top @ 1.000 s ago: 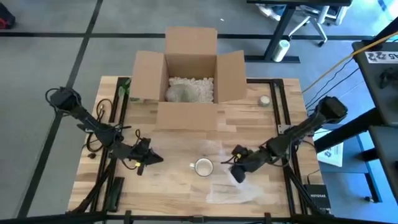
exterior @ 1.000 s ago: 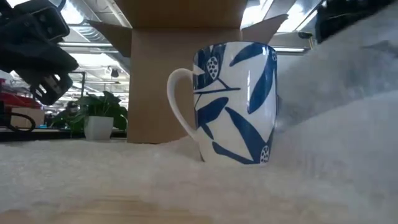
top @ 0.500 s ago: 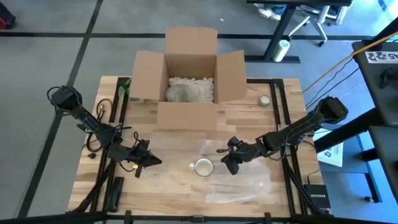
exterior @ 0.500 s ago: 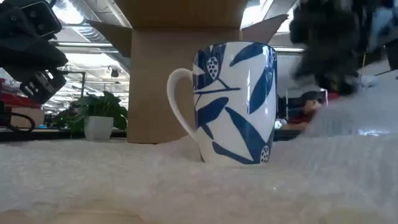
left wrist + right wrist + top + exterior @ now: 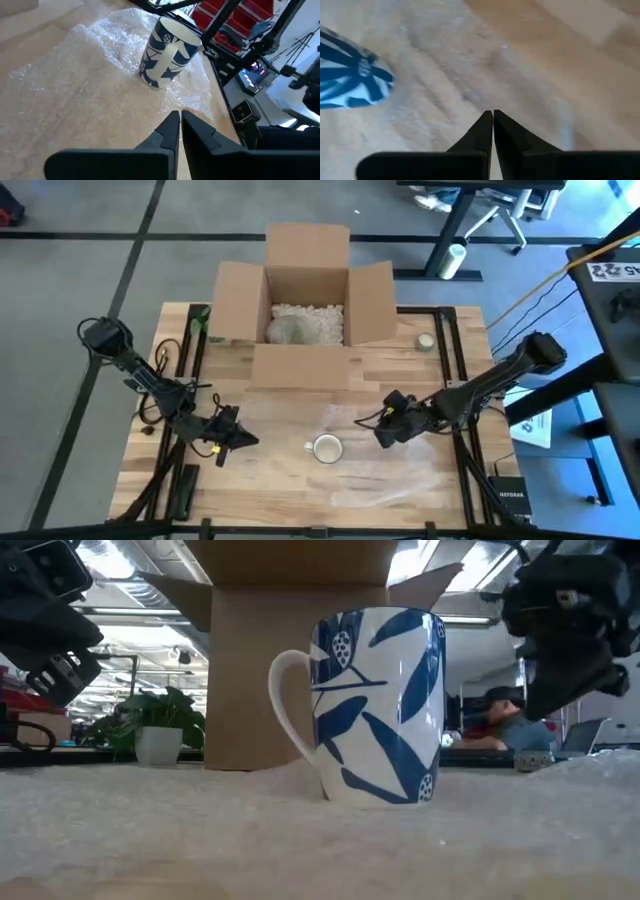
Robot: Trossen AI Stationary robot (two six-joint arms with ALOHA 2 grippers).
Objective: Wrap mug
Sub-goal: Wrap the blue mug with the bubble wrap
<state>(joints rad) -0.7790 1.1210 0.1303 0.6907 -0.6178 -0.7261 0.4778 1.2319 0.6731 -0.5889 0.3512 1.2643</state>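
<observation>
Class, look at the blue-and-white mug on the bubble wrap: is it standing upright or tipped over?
Upright. In the low view the mug stands on its base on the bubble wrap, handle to one side; the high view shows its round open mouth facing up.

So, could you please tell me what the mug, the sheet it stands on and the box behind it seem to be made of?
The mug looks like glazed ceramic: a glossy white body with a blue leaf print. The sheet under it looks like clear bubble wrap, going by its glinting, pebbled plastic surface. The box looks like plain brown cardboard, matte, with its flaps folded open.
</observation>
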